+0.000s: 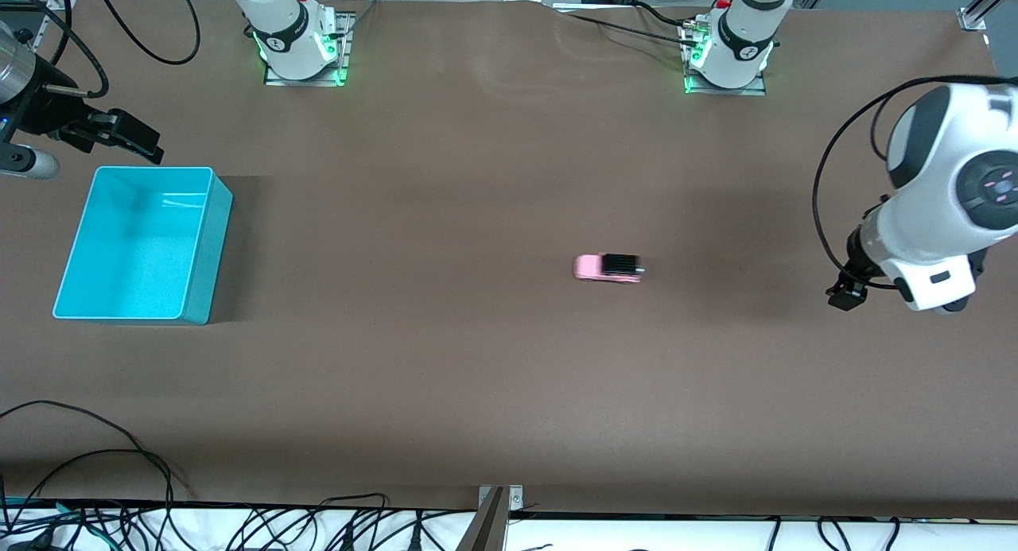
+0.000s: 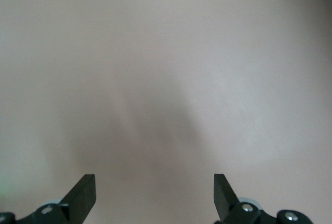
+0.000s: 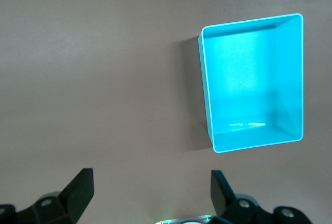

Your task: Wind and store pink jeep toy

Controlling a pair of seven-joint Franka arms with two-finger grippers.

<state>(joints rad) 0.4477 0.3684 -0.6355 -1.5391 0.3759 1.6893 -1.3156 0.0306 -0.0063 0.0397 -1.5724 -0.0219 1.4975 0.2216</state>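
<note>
The pink jeep toy [image 1: 608, 268] stands alone on the brown table, a little toward the left arm's end from the middle. Its pale pink body and black top look smeared lengthwise. My left gripper [image 1: 845, 294] hangs over bare table at the left arm's end, well apart from the toy. It is open [image 2: 154, 190], with only tabletop between its fingers. My right gripper [image 1: 151, 148] is open too [image 3: 151, 185] and holds nothing. It hovers by the turquoise bin [image 1: 208, 249] at the right arm's end. Neither wrist view shows the jeep.
The turquoise bin [image 3: 206, 94] has nothing in it. The two arm bases [image 1: 301, 50] [image 1: 728, 58] stand along the table edge farthest from the front camera. Cables [image 1: 238, 523] lie along the nearest edge.
</note>
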